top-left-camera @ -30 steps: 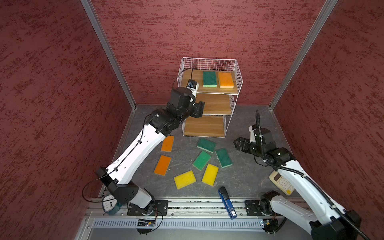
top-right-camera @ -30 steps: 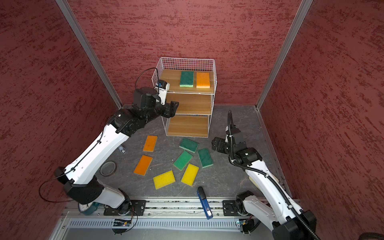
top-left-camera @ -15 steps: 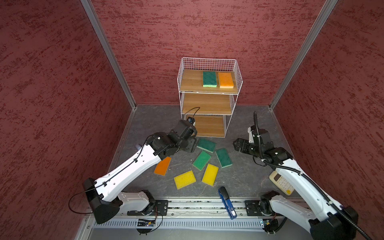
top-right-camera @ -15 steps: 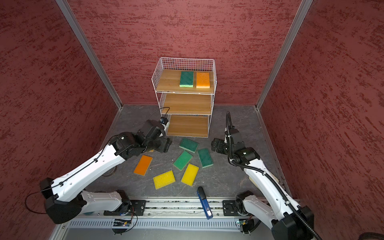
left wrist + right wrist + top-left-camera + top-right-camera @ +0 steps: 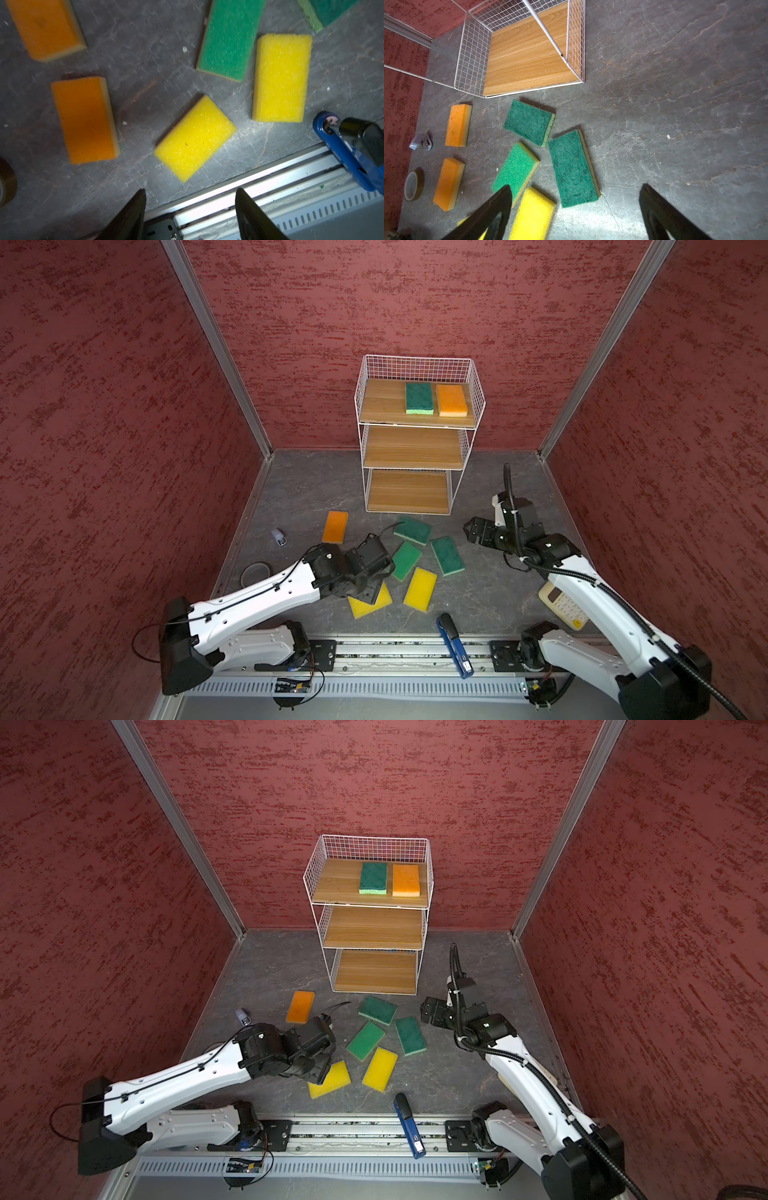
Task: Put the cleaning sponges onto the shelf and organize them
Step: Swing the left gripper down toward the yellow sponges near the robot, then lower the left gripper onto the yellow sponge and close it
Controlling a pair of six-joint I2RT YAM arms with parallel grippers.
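Left gripper [image 5: 190,190]: jaws parted with nothing between them; it hangs low near the front edge of the table [image 5: 291,489], over the tilted yellow sponge [image 5: 195,138] and clear of it in the left wrist view.
Right gripper [image 5: 576,186]: jaws spread wide and empty; it hovers just right of the right green sponge [image 5: 446,556], forward of the right front corner of the shelf [image 5: 411,446].
Shelf: stands at the middle of the table's back edge, front side open, wire grid on the sides and back.
Top board: top green sponge [image 5: 419,398] and top orange sponge [image 5: 451,400] lie side by side at the right end with a thin gap between them — the left half is bare wood.
Lower boards: middle and bottom both show bare wood.
Orange on table: back orange sponge [image 5: 335,526] lies off the shelf's left front corner; front orange sponge [image 5: 85,120] lies nearer the front edge, hidden under the left arm in both top views.
Green on table: back green sponge [image 5: 412,531] and middle green sponge [image 5: 406,560] bunch with the right one just before the shelf's front edge, corners close.
Yellow on table: straight yellow sponge [image 5: 420,589] lies just beside the tilted one, its far end by the middle green sponge.
Open room: bare slate runs from the right green sponge to the right edge and back corner — also along the shelf's left side.
Edge clutter: tape roll [image 5: 254,571] and small grey clip [image 5: 279,537] by the left edge; blue tool [image 5: 455,645] across the front edge onto the rail [image 5: 395,651]; beige keypad [image 5: 565,605] at the right front corner.
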